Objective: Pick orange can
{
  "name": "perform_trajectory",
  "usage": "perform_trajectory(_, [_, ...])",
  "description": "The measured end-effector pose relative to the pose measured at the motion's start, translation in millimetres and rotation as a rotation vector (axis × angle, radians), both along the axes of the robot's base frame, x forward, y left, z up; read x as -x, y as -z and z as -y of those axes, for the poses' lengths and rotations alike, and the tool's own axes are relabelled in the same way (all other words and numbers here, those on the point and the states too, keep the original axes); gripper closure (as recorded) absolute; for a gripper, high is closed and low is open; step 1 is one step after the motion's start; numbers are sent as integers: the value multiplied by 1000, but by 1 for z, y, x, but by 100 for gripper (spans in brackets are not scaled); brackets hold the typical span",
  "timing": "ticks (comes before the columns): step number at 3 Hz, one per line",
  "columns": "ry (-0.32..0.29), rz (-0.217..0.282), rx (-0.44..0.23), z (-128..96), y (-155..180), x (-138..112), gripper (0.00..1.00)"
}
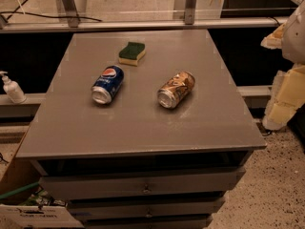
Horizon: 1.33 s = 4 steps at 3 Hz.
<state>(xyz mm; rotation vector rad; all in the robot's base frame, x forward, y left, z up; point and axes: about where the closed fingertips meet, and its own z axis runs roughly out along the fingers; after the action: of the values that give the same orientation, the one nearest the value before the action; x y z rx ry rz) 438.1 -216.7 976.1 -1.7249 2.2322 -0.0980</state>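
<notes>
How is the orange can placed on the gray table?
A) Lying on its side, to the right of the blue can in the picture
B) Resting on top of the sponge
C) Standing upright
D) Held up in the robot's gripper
A: the orange can lies on its side on the table, apart from the blue can on its left. The sponge sits farther back, and the gripper is at the picture's right edge, beside the table and away from the can.

Cream-mottled orange can [176, 89], blue can [108, 84], pale-yellow gripper [285, 93] far rt.
</notes>
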Motion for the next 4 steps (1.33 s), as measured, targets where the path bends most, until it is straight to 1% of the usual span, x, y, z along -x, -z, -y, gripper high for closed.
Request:
perform_trajectory(2, [-9,1,2,-1,2,-2,0])
perform_trajectory(3, [-118,-1,25,-19,22,-21,0])
perform_trajectory(4, [-227,-20,40,-35,43,-42,0])
